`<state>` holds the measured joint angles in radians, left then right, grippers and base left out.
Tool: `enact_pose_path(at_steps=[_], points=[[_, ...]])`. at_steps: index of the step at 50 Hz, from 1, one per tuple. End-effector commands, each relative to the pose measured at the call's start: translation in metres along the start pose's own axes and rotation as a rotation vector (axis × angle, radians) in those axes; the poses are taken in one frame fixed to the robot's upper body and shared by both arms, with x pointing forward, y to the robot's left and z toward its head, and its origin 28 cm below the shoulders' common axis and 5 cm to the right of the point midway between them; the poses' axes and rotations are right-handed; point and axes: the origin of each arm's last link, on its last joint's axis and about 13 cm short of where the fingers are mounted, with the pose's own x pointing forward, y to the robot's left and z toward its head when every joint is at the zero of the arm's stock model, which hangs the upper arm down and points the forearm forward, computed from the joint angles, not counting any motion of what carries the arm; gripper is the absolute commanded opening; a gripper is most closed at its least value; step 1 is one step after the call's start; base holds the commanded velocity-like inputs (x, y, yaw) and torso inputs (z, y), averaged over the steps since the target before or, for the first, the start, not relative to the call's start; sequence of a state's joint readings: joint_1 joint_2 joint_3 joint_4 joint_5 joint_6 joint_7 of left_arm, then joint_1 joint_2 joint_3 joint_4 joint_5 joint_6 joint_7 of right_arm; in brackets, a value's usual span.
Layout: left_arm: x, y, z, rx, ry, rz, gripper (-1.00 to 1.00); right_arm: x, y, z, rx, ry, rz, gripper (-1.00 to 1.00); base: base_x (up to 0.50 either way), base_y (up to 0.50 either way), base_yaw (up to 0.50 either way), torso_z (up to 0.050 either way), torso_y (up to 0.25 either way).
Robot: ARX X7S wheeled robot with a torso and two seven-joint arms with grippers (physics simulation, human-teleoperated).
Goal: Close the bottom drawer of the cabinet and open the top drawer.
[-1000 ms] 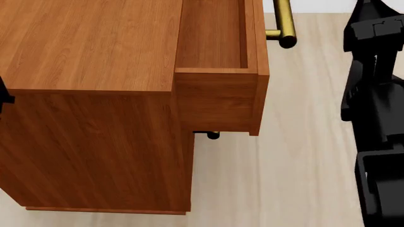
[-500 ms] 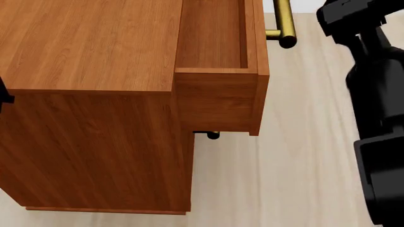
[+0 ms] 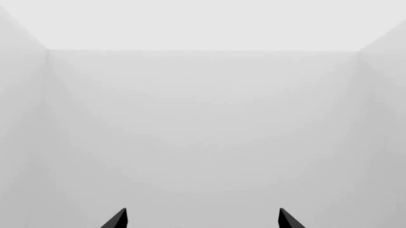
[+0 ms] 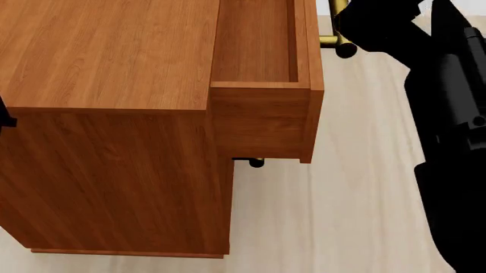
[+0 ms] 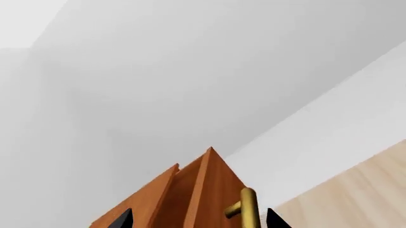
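The reddish-brown cabinet [image 4: 106, 57] fills the left of the head view. Its top drawer [image 4: 254, 40] stands pulled out, its inside empty, with the brass bar handle [image 4: 334, 40] on its front. The drawer also shows in the right wrist view [image 5: 203, 190]. My right gripper [image 5: 198, 221] is open, and the handle [image 5: 248, 206] lies between its fingertips, close to one of them. My right arm [image 4: 448, 85] covers the handle's middle part. The bottom drawer is hidden under the top one; only a dark handle end [image 4: 256, 162] of a lower tier shows. My left gripper [image 3: 201, 219] is open and empty, facing white walls.
Pale wooden floor [image 4: 357, 193] lies in front of the cabinet, between it and my right arm. A white wall [image 5: 190, 71] stands behind the cabinet. A bit of my left arm [image 4: 4, 116] shows at the cabinet's left edge.
My right arm has moved left and up toward the top drawer's handle and now covers part of it. The cabinet and drawers have not moved.
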<state>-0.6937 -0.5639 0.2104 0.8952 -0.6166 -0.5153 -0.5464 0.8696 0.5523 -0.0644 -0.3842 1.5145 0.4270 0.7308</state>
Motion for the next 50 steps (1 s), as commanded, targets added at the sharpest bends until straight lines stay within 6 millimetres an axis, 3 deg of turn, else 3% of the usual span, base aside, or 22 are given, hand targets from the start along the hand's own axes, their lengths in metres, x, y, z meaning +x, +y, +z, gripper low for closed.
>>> enact_pose_path(at_steps=[1,19,29,43,50], points=[[-0.001,0.0,-0.001,-0.004,0.0,0.003,1.0,0.002,0.005,0.003,-0.12,0.033,0.007,1.0,0.0,0.0,0.0,0.0,0.0],[-0.003,0.004,0.0,-0.006,0.0,0.014,1.0,0.007,0.014,0.014,-0.274,0.061,-0.029,1.0,0.0,0.0,0.0,0.0,0.0],[-0.003,0.004,-0.001,-0.009,0.001,0.017,1.0,0.021,0.015,0.02,-0.394,0.163,-0.068,1.0,0.0,0.0,0.0,0.0,0.0],[-0.003,0.004,-0.004,-0.012,0.0,0.014,1.0,0.037,0.03,0.048,-0.551,0.24,-0.089,1.0,0.0,0.0,0.0,0.0,0.0],[-0.003,0.004,-0.004,-0.014,-0.001,0.011,1.0,0.057,0.042,0.063,-0.611,0.316,-0.092,1.0,0.0,0.0,0.0,0.0,0.0]])
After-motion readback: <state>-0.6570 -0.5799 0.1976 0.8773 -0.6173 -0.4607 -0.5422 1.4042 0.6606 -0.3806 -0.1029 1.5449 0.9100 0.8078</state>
